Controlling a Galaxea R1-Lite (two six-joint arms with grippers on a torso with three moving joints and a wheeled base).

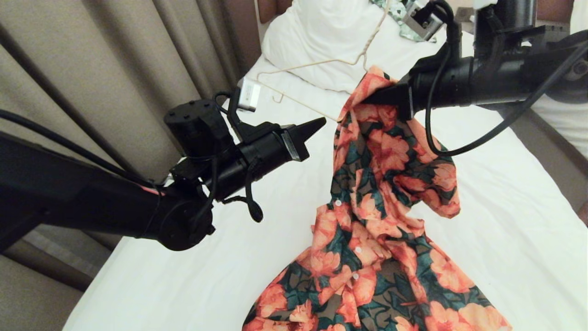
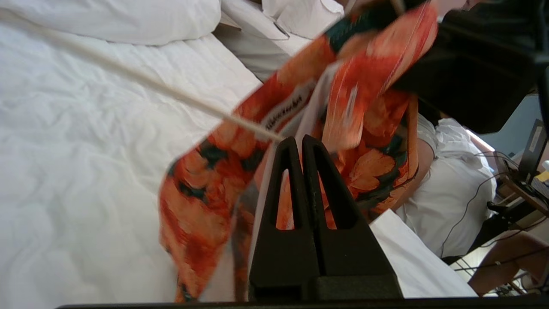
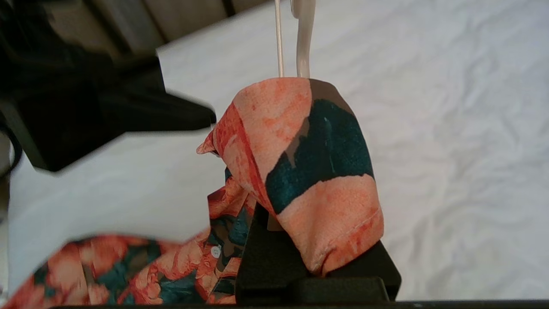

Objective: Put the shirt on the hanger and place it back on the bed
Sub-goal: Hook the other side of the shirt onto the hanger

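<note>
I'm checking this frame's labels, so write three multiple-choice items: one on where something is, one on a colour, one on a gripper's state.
1. Where does the lower end of the shirt rest?
A. On the bed
B. On the floor
C. On the pillow

2. What colour is the hanger?
A. Black
B. Blue
C. Cream-white

3. How do the fingers of the left gripper stand?
A. Spread wide
B. Shut together
C. Out of every view

Answers:
1. A, the head view shows the hem spread on the white sheet while the right gripper holds the top up.
2. C, it is a pale wire against the bedding.
3. B, the left wrist view shows the two fingers pressed together.
</note>
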